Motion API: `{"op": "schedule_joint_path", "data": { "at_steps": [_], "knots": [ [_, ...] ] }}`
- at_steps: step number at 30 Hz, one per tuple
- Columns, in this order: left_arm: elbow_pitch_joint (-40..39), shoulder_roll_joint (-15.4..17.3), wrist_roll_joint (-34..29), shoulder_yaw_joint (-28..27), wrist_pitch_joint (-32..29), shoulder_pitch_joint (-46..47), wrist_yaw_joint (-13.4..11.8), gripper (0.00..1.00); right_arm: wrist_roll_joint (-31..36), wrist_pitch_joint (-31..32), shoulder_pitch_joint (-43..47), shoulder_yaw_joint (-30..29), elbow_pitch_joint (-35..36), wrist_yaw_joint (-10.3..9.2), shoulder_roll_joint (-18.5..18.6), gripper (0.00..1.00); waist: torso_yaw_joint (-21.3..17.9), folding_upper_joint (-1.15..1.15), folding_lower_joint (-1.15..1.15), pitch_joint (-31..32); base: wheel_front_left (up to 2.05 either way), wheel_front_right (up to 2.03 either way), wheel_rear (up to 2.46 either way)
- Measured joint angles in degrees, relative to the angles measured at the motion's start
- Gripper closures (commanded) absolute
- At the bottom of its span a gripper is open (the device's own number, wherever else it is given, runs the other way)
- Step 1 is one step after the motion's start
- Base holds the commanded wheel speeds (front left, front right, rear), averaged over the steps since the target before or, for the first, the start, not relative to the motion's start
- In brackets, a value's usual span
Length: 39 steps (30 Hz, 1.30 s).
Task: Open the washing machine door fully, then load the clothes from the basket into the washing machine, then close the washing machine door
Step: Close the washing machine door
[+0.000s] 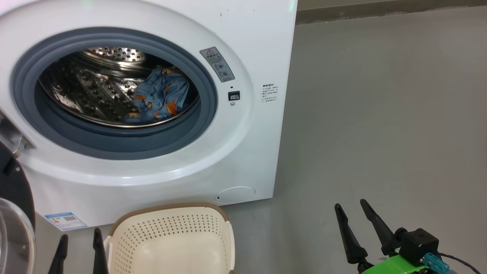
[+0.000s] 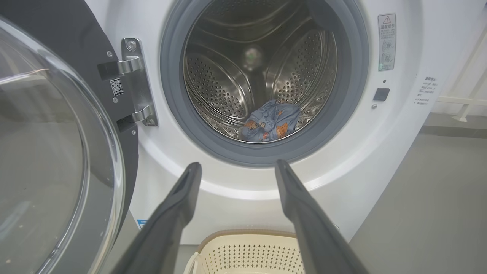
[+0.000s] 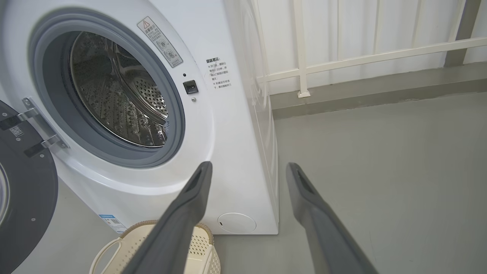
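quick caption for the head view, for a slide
Clothes inside the washing machine, door open at left, basket in front, left gripper and right gripper open, holding nothing.

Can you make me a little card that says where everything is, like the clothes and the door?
washing machine door: wide open, hinged on the left
clothes: inside the drum
basket: on the floor before the washing machine, no clothes seen in it
left jaws: open, empty
right jaws: open, empty
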State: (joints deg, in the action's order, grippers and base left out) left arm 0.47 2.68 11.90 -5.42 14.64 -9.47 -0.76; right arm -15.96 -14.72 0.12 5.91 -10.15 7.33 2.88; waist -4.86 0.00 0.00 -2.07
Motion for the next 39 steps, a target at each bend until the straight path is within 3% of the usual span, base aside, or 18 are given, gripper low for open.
{"op": "schedule_joint_path", "data": {
  "at_steps": [21,39],
  "knots": [
    [0.1,0.0,0.0,-0.3,0.0,0.1,-1.1,0.00,0.0,0.0,0.0,0.0,-0.1,0.00,0.0,0.00,0.4,0.00,0.00,-0.8,-0.12,0.12,0.00],
    [0.2,0.0,0.1,-0.4,0.0,0.6,-0.7,0.00,-0.1,0.0,0.0,-0.2,-0.4,0.00,0.0,0.00,0.9,0.00,0.00,-1.4,-1.59,1.59,0.00]
  ]
}}
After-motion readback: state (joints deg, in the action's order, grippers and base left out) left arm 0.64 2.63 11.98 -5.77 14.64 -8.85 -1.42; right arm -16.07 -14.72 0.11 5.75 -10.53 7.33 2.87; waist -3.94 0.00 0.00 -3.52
